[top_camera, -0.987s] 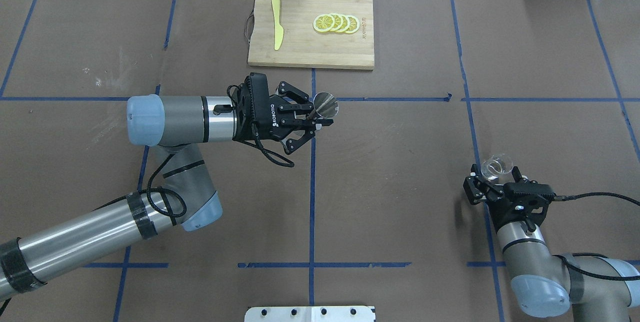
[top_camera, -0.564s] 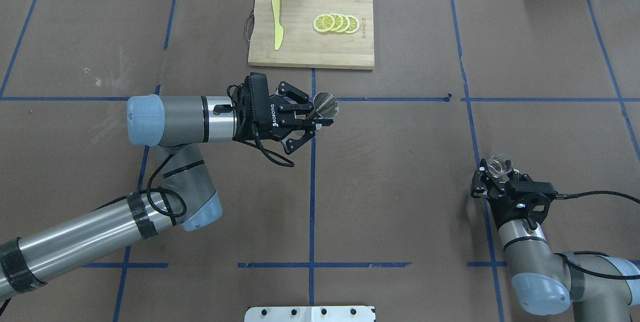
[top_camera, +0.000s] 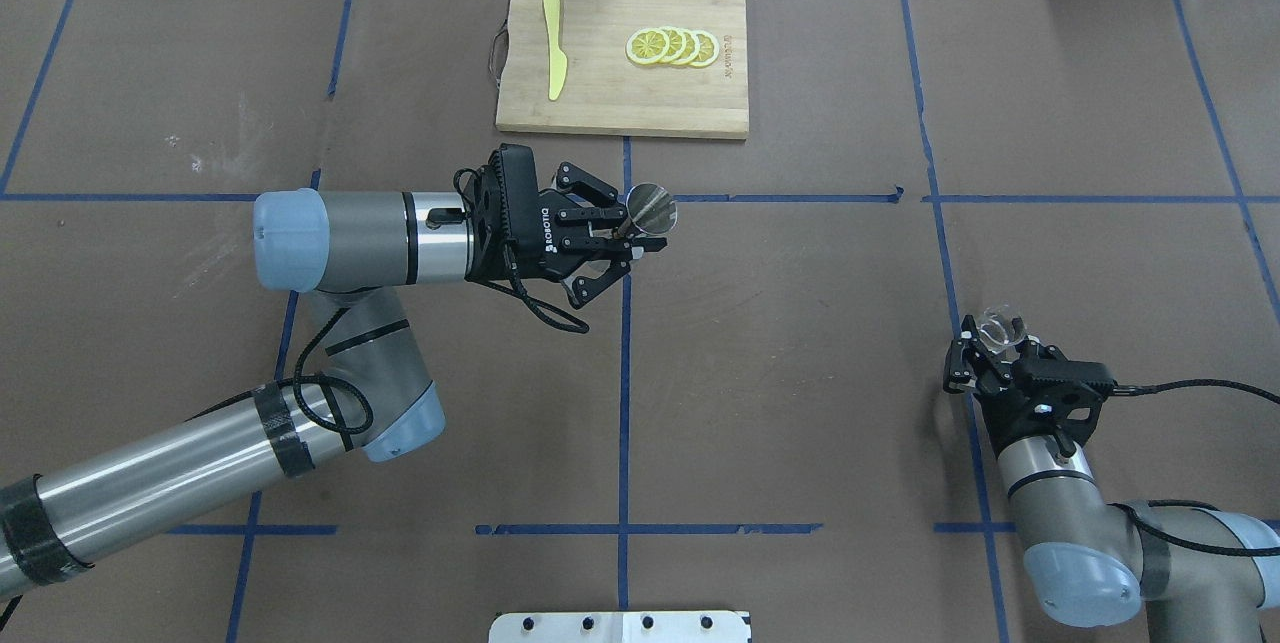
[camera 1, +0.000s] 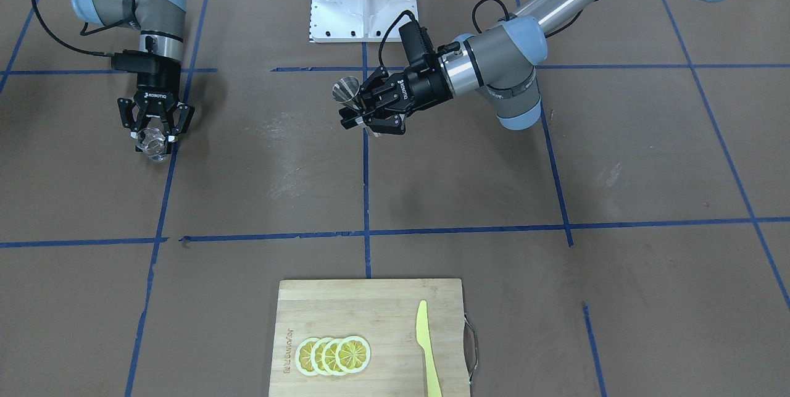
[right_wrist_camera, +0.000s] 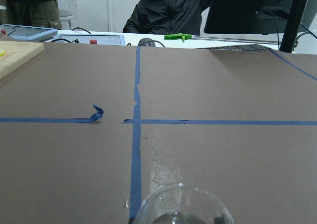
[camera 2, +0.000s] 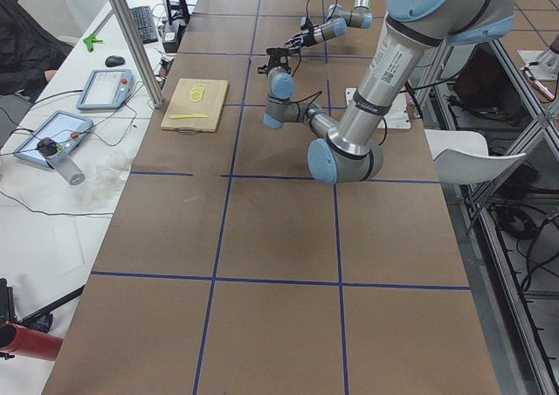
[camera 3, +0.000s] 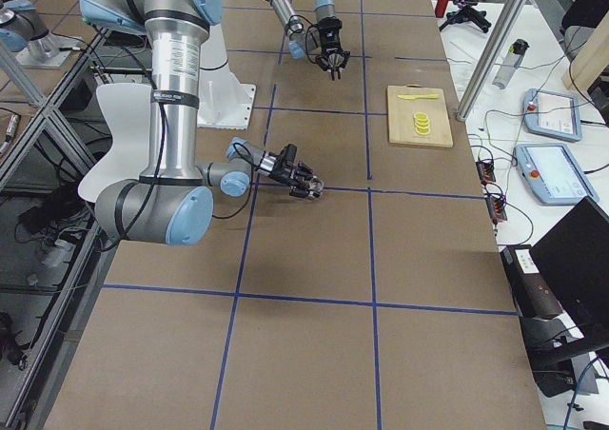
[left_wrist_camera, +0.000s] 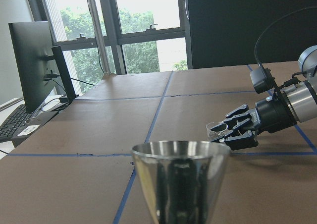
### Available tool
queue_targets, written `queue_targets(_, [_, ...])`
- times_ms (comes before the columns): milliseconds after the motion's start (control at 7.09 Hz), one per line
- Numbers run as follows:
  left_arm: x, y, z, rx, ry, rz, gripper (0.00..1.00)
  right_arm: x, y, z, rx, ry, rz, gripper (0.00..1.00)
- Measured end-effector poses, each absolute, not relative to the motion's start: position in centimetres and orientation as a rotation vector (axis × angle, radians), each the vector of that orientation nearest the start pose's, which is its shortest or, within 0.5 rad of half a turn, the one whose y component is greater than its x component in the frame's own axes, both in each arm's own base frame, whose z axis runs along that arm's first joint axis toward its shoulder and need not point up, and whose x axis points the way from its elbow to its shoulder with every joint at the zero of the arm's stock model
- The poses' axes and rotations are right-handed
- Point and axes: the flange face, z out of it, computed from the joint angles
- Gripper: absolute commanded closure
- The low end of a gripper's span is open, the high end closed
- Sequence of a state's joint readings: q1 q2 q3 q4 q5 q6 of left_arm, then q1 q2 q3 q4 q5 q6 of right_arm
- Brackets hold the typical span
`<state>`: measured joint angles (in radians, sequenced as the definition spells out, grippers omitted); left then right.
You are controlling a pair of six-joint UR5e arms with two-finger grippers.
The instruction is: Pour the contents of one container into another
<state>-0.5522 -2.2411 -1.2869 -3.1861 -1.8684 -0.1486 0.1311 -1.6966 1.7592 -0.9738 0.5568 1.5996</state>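
The metal jigger (top_camera: 651,210) hangs upright above the table's middle, my left gripper (top_camera: 632,231) shut on its narrow waist. It also shows in the front view, jigger (camera 1: 345,91), and fills the bottom of the left wrist view, jigger (left_wrist_camera: 180,177). At the right, my right gripper (top_camera: 992,341) is shut on the small clear glass cup (top_camera: 1000,327), low over the table; in the front view the glass cup (camera 1: 151,143) sits between its fingers. Only the cup's rim (right_wrist_camera: 181,206) shows in the right wrist view. The two containers are far apart.
A bamboo cutting board (top_camera: 620,113) lies at the far middle with lemon slices (top_camera: 672,47) and a yellow plastic knife (top_camera: 553,43). The robot's white base plate (top_camera: 620,626) is at the near edge. Blue tape lines cross the brown table cover.
My right gripper's fingers closed in around the glass cup and shifted slightly. The left arm and the jigger have stayed still.
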Motion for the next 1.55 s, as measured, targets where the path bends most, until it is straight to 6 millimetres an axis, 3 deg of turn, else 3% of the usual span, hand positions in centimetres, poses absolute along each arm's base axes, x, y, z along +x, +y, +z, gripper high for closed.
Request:
queue_targets(141, [51.8, -44.1, 21.7, 1.623, 1.311, 0.843, 1.00, -41.6, -27.7, 53.8, 1.012, -0.555, 0.480, 1.00])
queue_targets(564, [51.7, -44.1, 21.7, 1.623, 1.311, 0.843, 1.00, -41.2, -28.1, 50.3, 1.017, -0.627, 0.526, 1.00])
queue_targets(1128, [51.7, -44.2, 21.7, 1.625, 1.310, 0.842, 1.00, -38.4, -31.5, 48.1, 1.142, -0.482, 0.392, 1.00])
queue_targets(1552, [51.6, -44.2, 21.7, 1.625, 1.310, 0.840, 1.00, -36.8, -32.3, 45.2, 1.219, -0.540, 0.316, 1.00])
